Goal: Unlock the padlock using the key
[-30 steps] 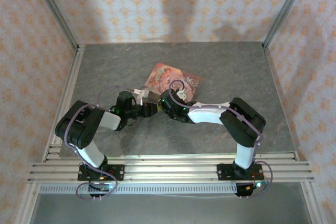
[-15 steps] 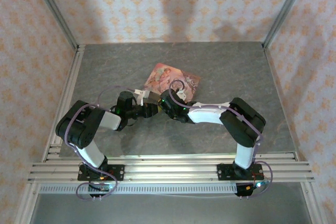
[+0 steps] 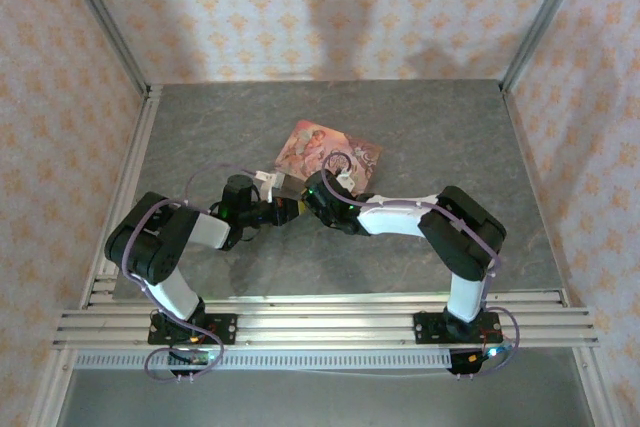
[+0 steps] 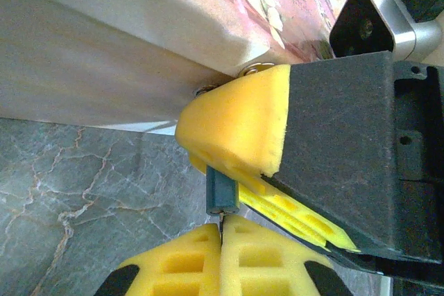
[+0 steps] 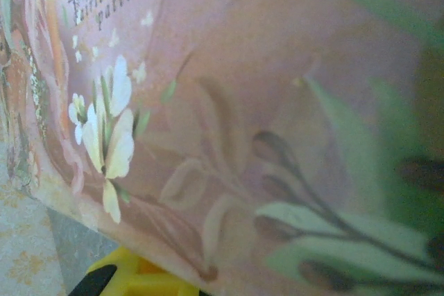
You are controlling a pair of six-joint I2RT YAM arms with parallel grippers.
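Left arm (image 3: 165, 247) and right arm (image 3: 400, 220): black joints, white links, purple cables (image 3: 152, 362) looping along. Left gripper (image 4: 220, 230), right gripper (image 4: 223, 175): yellow foam pads, dark grey backing, screw holes.

Table (image 3: 440, 117) open from 9 through 12 to 3 o'clock of the floral box (image 3: 325, 152). At 6 o'clock, left gripper (image 3: 289, 207) and right gripper (image 3: 308, 194) crowd its near edge; passage between them apparently nil.

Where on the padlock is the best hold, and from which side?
Grip the padlock across its blue body's upper part, coming from the side, as the right gripper does. It hangs at the box edge with its lower end facing the key, so that end should stay free.
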